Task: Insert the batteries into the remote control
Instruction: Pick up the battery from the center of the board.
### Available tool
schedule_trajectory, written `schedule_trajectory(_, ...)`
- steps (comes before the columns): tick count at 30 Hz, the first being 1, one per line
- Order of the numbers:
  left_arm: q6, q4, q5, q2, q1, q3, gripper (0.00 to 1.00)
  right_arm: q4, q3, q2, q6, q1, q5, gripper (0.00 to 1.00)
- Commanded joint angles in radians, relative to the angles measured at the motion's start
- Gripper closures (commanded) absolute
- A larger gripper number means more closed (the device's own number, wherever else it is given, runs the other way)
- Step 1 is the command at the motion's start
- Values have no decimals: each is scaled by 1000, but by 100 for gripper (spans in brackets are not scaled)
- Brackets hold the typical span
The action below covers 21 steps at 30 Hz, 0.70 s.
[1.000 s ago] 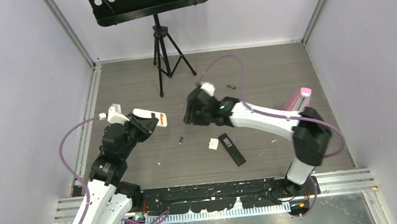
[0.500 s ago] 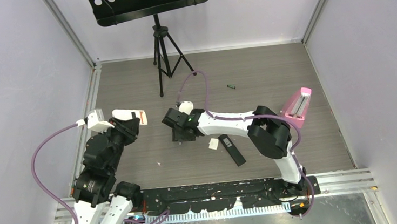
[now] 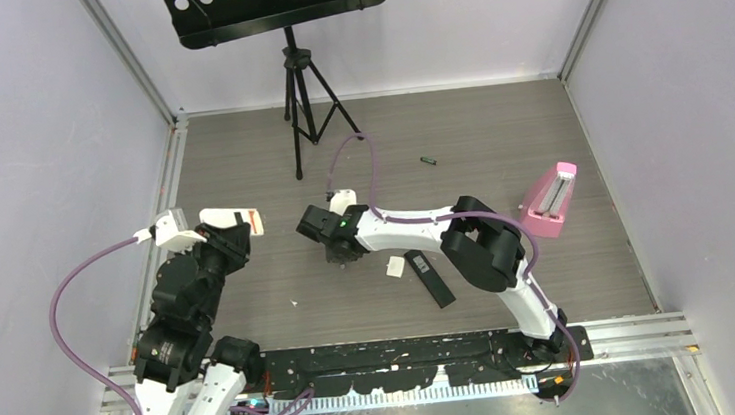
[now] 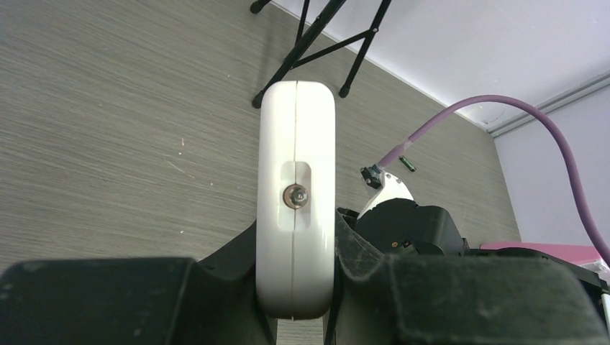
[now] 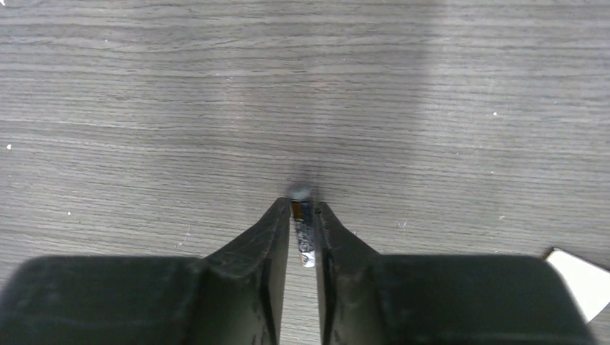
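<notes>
The top external view shows a grey wooden table (image 3: pixel 500 156) with pale purple walls (image 3: pixel 37 146) around it. A black music stand (image 3: pixel 276 5) is at the back. A pink box (image 3: pixel 551 199) with a slot in its top sits on the right side, and I cannot tell if anything is in it. A black remote (image 3: pixel 430 277) lies flat near the middle, with a small white piece (image 3: pixel 394 266) just beside it. A green battery (image 3: pixel 429 161) lies by itself farther back. The left gripper (image 4: pixel 296 248) is squeezing a white remote (image 4: pixel 296 158) from both sides and holding it up off the table. The right gripper (image 5: pixel 302 208) is down low at the table, and its two fingers are closing on a dark battery (image 5: pixel 302 223) that has a silver end. A second ago that battery lay on the table with nothing around it, and the right gripper was up higher and farther back. It has now come down over the battery. The left arm has pulled the white remote back toward the left wall.
</notes>
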Motion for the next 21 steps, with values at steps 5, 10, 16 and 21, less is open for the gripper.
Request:
schedule_trajectory(5, 18, 23, -4, -2, 7, 26, 100, -35, -20, -29, 19, 4, 12, 82)
schedule_trajectory(10, 9, 28, 8, 2, 7, 20, 100, -45, -37, -49, -15, 4, -33, 70)
schedule_trajectory(16, 3, 69, 53, 0, 7, -11, 100, -85, -60, -52, -24, 8, -72, 68)
schedule_trajectory(21, -1, 86, 70, 1, 7, -28, 100, -93, -85, -67, -27, 10, -75, 81)
